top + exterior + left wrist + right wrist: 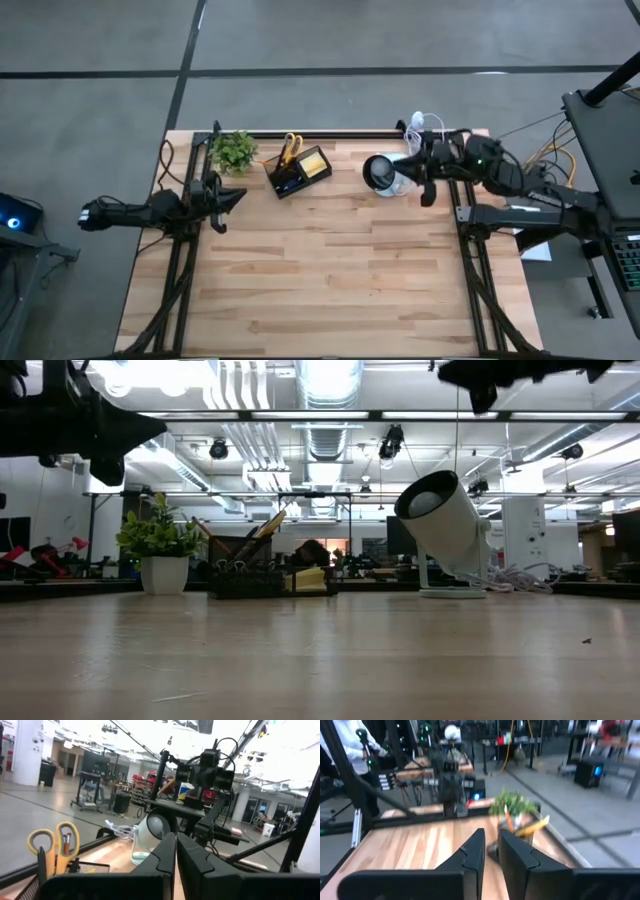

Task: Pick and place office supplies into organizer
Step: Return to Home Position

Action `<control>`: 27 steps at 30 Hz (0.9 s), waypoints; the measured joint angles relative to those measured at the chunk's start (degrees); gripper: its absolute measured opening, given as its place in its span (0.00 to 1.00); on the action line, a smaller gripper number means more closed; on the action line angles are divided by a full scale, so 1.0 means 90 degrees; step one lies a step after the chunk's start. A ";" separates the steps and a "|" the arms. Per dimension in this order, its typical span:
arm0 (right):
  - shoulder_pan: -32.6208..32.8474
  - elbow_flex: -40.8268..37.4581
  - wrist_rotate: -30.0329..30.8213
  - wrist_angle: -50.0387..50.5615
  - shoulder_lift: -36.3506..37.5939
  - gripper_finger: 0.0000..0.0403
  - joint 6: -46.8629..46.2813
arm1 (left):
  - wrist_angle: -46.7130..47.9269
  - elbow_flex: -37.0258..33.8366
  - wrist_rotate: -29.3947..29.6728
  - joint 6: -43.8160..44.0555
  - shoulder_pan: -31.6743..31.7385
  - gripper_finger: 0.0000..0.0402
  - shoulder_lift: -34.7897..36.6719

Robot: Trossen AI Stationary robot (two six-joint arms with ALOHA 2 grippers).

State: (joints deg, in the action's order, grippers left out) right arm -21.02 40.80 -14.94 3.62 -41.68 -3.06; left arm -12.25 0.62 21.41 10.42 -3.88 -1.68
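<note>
The black organizer [298, 172] stands at the table's far side. In it are scissors with yellow handles [290, 148], a yellow sticky-note block [314, 163] and pens. In the left wrist view the scissors [55, 840] stick up out of its mesh wall [80, 869]. My left gripper [238, 197] is shut and empty, at the table's left, pointing toward the organizer. My right gripper [420, 172] hovers at the far right above the white cup, its fingers [491, 835] a narrow gap apart with nothing between them, aimed toward the organizer [525, 827].
A small green plant [234, 150] in a white pot stands just left of the organizer. A white round cup-like device [383, 173] on a stand sits to its right, with a white coiled cable [425, 125] behind it. Bare wood fills the table's near half [330, 280].
</note>
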 joint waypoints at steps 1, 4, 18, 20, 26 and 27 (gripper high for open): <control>0.0000 -0.0202 0.0000 -0.0008 0.0083 0.11 -0.0097 | 0.0009 0.0001 -0.0009 -0.0041 0.0000 0.00 -0.0023; 0.0000 -0.0834 0.0005 -0.0263 0.0349 0.10 -0.0343 | 0.0042 -0.0002 -0.0018 -0.0059 0.0000 0.00 -0.0063; 0.0457 -0.2707 0.1059 -0.1860 0.1673 0.02 -0.1137 | 0.0088 -0.0002 -0.0005 -0.0071 0.0000 0.00 -0.0053; 0.0695 -0.2760 0.1322 -0.1640 0.1934 0.02 -0.1012 | 0.0091 -0.0002 0.0012 -0.0053 0.0000 0.00 -0.0058; 0.1300 -0.3077 0.1876 -0.0975 0.2917 0.02 -0.0856 | 0.0093 -0.0002 0.0030 -0.0046 0.0000 0.00 -0.0058; 0.1380 -0.3148 0.1901 -0.0886 0.3074 0.02 -0.0877 | 0.0087 -0.0002 0.0033 -0.0044 0.0000 0.00 -0.0058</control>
State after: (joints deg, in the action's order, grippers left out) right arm -8.60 12.47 2.17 -4.36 -14.01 -10.95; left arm -11.46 0.60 21.71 10.03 -3.88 -2.20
